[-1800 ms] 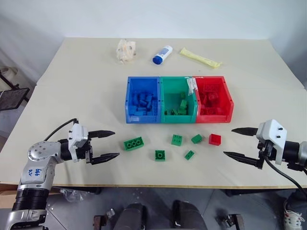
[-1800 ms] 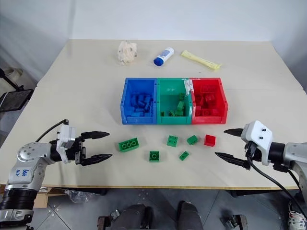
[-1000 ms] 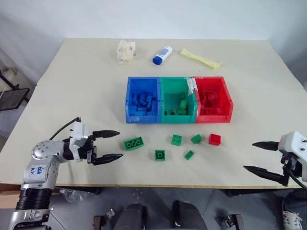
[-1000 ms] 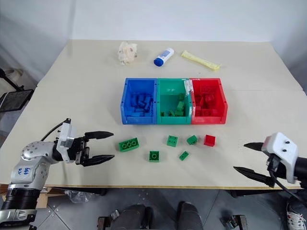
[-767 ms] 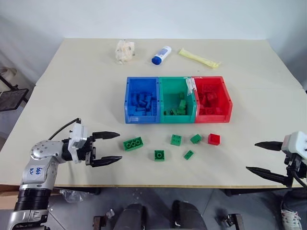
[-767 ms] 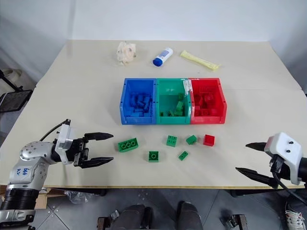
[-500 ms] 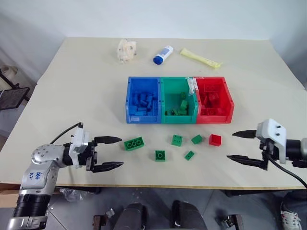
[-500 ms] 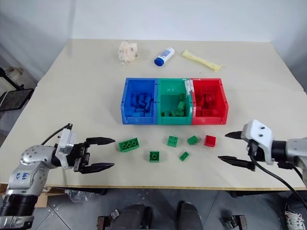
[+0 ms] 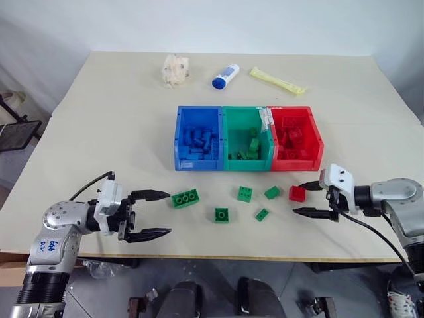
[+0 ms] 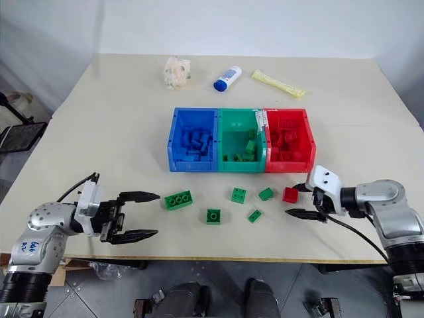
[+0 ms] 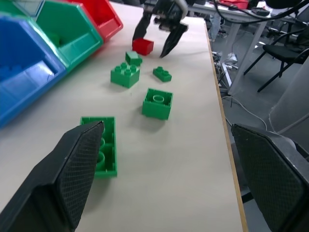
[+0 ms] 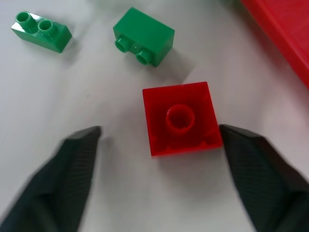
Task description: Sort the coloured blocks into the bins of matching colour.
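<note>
The three bins [image 9: 248, 147] sit joined in a row mid-tabletop [image 9: 99, 132], and all places here are given from them. The blue bin [image 9: 197, 138] holds a heap of blue bricks, the green bin [image 9: 246, 139] several green ones, the red bin [image 9: 295, 138] some red ones, so most of the sorting looks done. Six bricks lie loose in front of the bins, on the robot's side: a long green brick [image 9: 185, 198] before the blue bin, four smaller green bricks [image 9: 244, 193] before the green bin, and one red brick [image 9: 297, 193] before the red bin.

The right tool [image 9: 307, 199] is at the red brick with its fingers apart, straddling it; one finger looks close against the brick's side, and no grip has closed. The left tool [image 9: 153, 213] stands wide open and empty, just beside the long green brick on the side away from the others.

The bricks are glossy hard plastic, boxy with round studs, easy to pinch across flat sides. The bins are smooth, open-topped plastic with a low front lip.
</note>
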Robot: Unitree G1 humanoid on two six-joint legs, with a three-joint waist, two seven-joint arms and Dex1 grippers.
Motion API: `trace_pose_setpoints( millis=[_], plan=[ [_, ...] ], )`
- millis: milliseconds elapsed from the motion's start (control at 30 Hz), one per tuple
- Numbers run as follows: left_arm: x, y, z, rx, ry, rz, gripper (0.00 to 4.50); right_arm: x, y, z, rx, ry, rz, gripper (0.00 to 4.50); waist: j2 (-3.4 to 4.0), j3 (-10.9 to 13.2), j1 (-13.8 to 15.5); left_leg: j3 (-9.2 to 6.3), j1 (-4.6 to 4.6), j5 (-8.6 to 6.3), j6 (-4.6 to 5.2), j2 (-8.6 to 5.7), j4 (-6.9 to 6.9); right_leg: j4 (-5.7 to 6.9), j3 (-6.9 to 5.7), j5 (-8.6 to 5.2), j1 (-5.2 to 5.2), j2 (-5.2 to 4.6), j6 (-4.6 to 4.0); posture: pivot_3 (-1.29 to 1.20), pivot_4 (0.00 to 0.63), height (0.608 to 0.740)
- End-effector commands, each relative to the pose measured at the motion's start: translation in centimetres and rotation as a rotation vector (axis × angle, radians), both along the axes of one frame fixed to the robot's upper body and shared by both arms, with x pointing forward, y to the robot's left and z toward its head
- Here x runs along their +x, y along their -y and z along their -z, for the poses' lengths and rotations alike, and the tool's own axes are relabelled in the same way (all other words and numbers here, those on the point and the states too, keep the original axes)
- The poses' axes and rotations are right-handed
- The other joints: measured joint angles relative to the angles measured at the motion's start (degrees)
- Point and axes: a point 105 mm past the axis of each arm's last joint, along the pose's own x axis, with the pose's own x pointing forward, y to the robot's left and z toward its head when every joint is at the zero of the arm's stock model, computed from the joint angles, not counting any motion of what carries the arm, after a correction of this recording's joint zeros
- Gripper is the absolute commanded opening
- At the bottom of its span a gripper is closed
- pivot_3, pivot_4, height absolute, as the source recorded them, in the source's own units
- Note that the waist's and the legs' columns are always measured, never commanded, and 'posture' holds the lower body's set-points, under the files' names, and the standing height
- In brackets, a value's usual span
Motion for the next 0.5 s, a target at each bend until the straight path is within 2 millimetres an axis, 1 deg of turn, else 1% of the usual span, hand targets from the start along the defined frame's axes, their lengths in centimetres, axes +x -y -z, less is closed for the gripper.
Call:
trace_pose_setpoints(
  millis=[33, 133, 233, 267, 300, 333, 400, 433, 467, 500],
  plan=[
    [0.2, 0.2, 0.0, -0.002, 0.039, 0.028, 4.5, 0.6, 0.0, -1.0, 0.012, 0.067, 0.024, 2.53, 0.0, 0.0, 0.01, 0.0, 0.0, 0.0, 0.0, 0.0, 0.02, 0.01, -0.03, 0.0, 0.0, 0.03, 0.0, 0.0, 0.15, 0.74],
    [0.6, 0.4, 0.3, 0.012, 0.045, 0.04, 4.5, 0.9, -0.2, -1.4, 0.022, 0.092, 0.04, 1.52, 0.0, 0.0, -0.04, 0.0, 0.0, 0.0, 0.0, 0.0, 0.02, 0.02, -0.05, 0.0, -0.01, 0.03, 0.0, 0.0, 0.15, 0.74],
    [1.0, 0.5, 0.6, 0.036, 0.05, 0.051, 4.5, 0.9, -0.4, -2.0, 0.031, 0.123, 0.044, 1.47, 0.0, 0.0, -0.02, 0.0, 0.0, 0.0, 0.0, 0.0, 0.05, 0.05, -0.1, 0.0, -0.01, 0.06, 0.0, 0.0, 0.15, 0.74],
    [1.2, 0.5, 0.7, 0.04, 0.05, 0.05, 4.5, 0.9, -0.5, -2.7, 0.043, 0.145, 0.047, 1.47, 0.0, 0.0, -0.04, 0.01, 0.0, 0.0, 0.0, 0.0, 0.05, 0.05, -0.09, 0.0, -0.01, 0.05, 0.0, 0.0, 0.15, 0.74],
    [1.5, 0.6, 0.8, 0.042, 0.05, 0.045, 4.5, 0.9, -0.7, -4.0, 0.063, 0.185, 0.051, 1.47, 0.0, 0.0, -0.01, 0.01, -0.01, 0.0, 0.0, -0.01, 0.05, 0.05, -0.09, 0.0, -0.01, 0.05, 0.0, 0.0, 0.15, 0.74],
    [1.8, 0.7, 0.7, 0.038, 0.059, 0.041, 4.5, 1.4, -0.9, -5.8, 0.096, 0.252, 0.074, 1.47, 0.02, 0.01, 0.04, 0.01, -0.01, 0.0, 0.0, 0.0, 0.05, 0.06, -0.09, 0.0, -0.02, 0.05, 0.0, 0.0, 0.15, 0.74],
    [2.1, 0.9, 0.7, 0.036, 0.064, 0.047, 4.5, 2.7, -0.7, -8.9, 0.151, 0.365, 0.154, 1.47, 0.02, 0.01, 0.02, 0.02, -0.03, 0.0, 0.0, -0.01, 0.06, 0.09, -0.12, 0.0, -0.04, 0.06, 0.0, 0.0, 0.15, 0.74],
    [2.1, 0.9, 0.8, 0.036, 0.065, 0.052, 4.5, 3.1, -0.5, -9.7, 0.167, 0.387, 0.183, 1.47, 0.02, 0.01, -0.07, 0.02, -0.04, 0.0, 0.0, -0.01, 0.11, 0.12, -0.13, 0.0, -0.04, 0.06, 0.0, 0.0, 0.15, 0.74],
    [2.2, 0.9, 0.8, 0.037, 0.065, 0.054, 4.5, 3.3, -0.5, -10.0, 0.175, 0.394, 0.198, 1.47, 0.02, 0.01, -0.08, 0.05, -0.03, 0.0, 0.0, -0.01, 0.12, 0.13, -0.12, 0.0, -0.05, 0.05, 0.0, 0.0, 0.15, 0.74],
    [2.3, 1.1, 0.8, 0.035, 0.066, 0.057, 4.5, 4.1, -0.2, -11.1, 0.18, 0.444, 0.23, 1.47, 0.01, 0.01, -0.09, 0.03, -0.02, 0.0, 0.0, 0.0, 0.12, 0.16, -0.12, 0.0, -0.05, 0.05, 0.0, 0.0, 0.15, 0.74]
  ],
)
